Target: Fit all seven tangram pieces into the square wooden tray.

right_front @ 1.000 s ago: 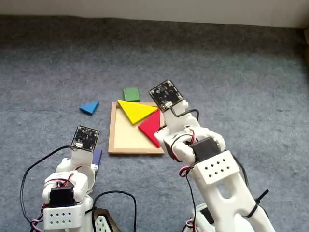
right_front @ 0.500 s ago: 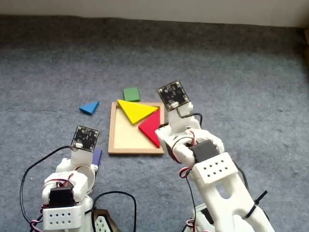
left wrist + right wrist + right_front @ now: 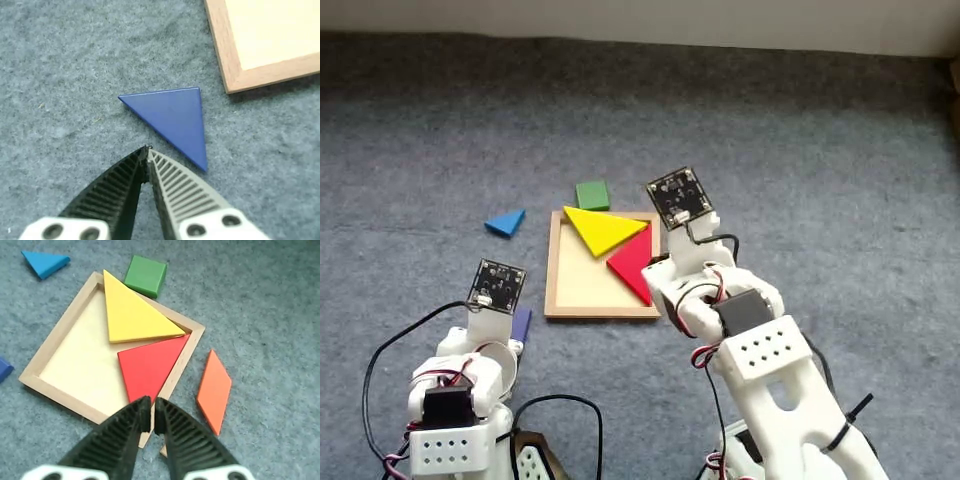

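The square wooden tray (image 3: 554, 300) (image 3: 55, 335) holds a yellow triangle (image 3: 600, 228) (image 3: 131, 312) and a red triangle (image 3: 633, 262) (image 3: 147, 365), which touch along one edge. Outside the tray lie a green square (image 3: 592, 194) (image 3: 146, 275), a light blue triangle (image 3: 506, 222) (image 3: 46, 263), an orange parallelogram (image 3: 214, 390) and a dark blue triangle (image 3: 172, 117) (image 3: 521, 323). My right gripper (image 3: 151, 407) is shut and empty, hovering over the tray's rim by the red triangle's tip. My left gripper (image 3: 146, 150) is shut and empty, its tips just short of the dark blue triangle.
Everything sits on grey carpet (image 3: 800, 150). A corner of the tray (image 3: 235, 82) lies close beyond the dark blue triangle. A small wood-coloured bit (image 3: 163, 451) peeks out under my right gripper; I cannot tell what it is. The right arm covers the carpet beside the tray.
The right arm's wrist shifted a little to the right and then held still. The left arm and the pieces have not moved.
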Tool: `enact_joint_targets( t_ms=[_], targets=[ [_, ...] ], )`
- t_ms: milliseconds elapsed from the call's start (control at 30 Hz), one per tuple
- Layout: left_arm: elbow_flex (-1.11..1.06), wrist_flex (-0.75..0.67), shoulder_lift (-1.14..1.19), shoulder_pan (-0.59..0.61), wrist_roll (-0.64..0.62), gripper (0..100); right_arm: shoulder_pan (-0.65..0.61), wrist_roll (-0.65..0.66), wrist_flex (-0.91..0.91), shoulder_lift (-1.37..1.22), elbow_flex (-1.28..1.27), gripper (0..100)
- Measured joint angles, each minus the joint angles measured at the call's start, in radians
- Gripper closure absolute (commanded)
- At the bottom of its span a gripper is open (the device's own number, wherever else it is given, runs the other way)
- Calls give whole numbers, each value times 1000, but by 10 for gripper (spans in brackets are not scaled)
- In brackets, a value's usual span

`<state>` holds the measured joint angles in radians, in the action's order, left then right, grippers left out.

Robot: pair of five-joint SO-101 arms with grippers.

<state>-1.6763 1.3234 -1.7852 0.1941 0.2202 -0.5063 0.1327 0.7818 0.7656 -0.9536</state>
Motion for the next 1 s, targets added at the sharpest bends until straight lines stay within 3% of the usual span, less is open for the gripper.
enact_joint_targets(
  t_ms=[1000],
  targets=[
    [0,0,0,0,0,994,-5,-3,-3,0,-26,971]
  ],
)
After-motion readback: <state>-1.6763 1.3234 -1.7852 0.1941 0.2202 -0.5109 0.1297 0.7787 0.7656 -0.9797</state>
